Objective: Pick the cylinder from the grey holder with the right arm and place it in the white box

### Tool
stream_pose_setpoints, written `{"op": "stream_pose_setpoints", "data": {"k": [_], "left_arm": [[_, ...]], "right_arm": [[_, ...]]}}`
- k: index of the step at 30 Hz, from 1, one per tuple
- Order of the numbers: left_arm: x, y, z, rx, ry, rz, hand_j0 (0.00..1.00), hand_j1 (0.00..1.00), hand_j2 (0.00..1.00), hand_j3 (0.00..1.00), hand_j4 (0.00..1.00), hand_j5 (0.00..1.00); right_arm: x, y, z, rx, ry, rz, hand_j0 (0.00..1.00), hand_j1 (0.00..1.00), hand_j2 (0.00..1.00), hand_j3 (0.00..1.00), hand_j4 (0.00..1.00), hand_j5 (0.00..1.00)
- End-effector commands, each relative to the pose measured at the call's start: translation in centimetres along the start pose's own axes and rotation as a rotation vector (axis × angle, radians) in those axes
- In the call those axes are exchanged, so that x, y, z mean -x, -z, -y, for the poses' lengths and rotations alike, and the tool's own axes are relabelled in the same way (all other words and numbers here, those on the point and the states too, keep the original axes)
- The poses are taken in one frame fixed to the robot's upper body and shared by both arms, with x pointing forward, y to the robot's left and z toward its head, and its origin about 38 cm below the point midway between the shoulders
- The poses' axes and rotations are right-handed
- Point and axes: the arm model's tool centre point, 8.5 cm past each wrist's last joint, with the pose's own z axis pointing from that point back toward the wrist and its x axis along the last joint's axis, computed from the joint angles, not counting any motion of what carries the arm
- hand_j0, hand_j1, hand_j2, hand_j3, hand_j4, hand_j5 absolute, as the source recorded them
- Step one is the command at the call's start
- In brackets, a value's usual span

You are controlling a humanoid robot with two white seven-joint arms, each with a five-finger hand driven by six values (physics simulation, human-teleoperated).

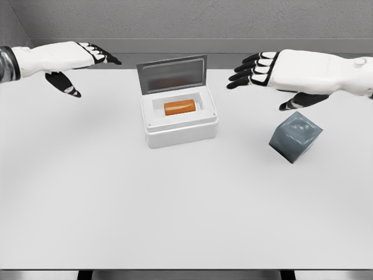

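Inside the box (179, 125), at the centre of the table (116, 204), lies the cylinder (179, 107): orange, on its side, long axis running left to right, resting in the white inner recess. Box lid (172, 74) stands raised at the back edge, its grey inner face turned toward the camera. Right of the box and well apart from it, the holder (295, 137), a dark grey cube, sits tilted on one edge or corner, with nothing visible in it. Right hand (256, 69) hovers above the table, behind and above the holder, between it and the lid; its black-tipped fingers are extended and loosely spread toward the left, thumb pointing down toward the holder, and nothing is held. Whether the thumb touches the holder cannot be told, though a gap appears between them. Left hand (87, 58) shows at the upper left, well apart from the box, fingers stretched toward the right, thumb hanging below, palm empty. Both white forearms enter from the picture's upper side edges. Grey wall behind the table.
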Motion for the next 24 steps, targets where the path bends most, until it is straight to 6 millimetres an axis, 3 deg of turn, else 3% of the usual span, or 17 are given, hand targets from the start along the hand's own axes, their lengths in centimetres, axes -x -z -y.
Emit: {"op": "stream_pose_setpoints", "data": {"k": [1, 3, 6, 11, 14, 16, 22, 24], "left_arm": [[0.3, 0.7, 0.5, 0.002, -0.024, -0.006, 1.00, 1.00, 1.00, 1.00, 1.00, 1.00], [0.0, 1.4, -0.1, 0.001, -0.007, -0.004, 1.00, 1.00, 1.00, 1.00, 1.00, 1.00], [-0.3, 2.3, 0.1, 0.006, -0.004, 0.003, 1.00, 1.00, 1.00, 1.00, 1.00, 1.00], [-0.3, 3.2, 0.2, 0.011, -0.009, 0.000, 1.00, 1.00, 1.00, 1.00, 1.00, 1.00], [-0.4, 3.4, -0.4, 0.001, -0.005, 0.004, 1.00, 1.00, 1.00, 1.00, 1.00, 1.00], [-0.5, 3.6, -0.3, 0.012, 0.013, 0.000, 1.00, 1.00, 1.00, 1.00, 1.00, 1.00], [-1.1, 4.7, -0.1, 0.018, 0.014, 0.014, 1.00, 1.00, 1.00, 1.00, 1.00, 1.00], [-0.7, 4.6, 0.4, 0.028, 0.004, 0.001, 1.00, 1.00, 1.00, 1.00, 1.00, 1.00]], "right_arm": [[-0.5, -2.8, 4.6, 0.186, 0.036, 0.031, 0.99, 0.99, 0.99, 0.99, 0.99, 0.99], [-1.0, -3.4, 3.9, 0.257, 0.139, 0.086, 0.99, 0.99, 0.99, 0.99, 0.99, 0.99], [-1.5, -2.3, -0.3, 0.287, 0.308, 0.148, 1.00, 1.00, 1.00, 1.00, 1.00, 1.00], [-1.8, -2.8, -4.8, 0.412, 0.486, 0.157, 1.00, 1.00, 1.00, 1.00, 1.00, 1.00], [-1.9, -5.4, -8.0, 0.452, 0.552, 0.072, 1.00, 1.00, 1.00, 1.00, 1.00, 1.00], [-2.3, -5.7, -10.2, 0.472, 0.601, 0.042, 1.00, 1.00, 1.00, 1.00, 1.00, 1.00], [-3.2, -4.9, -13.6, 0.458, 0.664, 0.018, 1.00, 1.00, 1.00, 1.00, 1.00, 1.00], [-3.2, -4.9, -13.4, 0.467, 0.658, 0.019, 1.00, 1.00, 1.00, 1.00, 1.00, 1.00]]}}
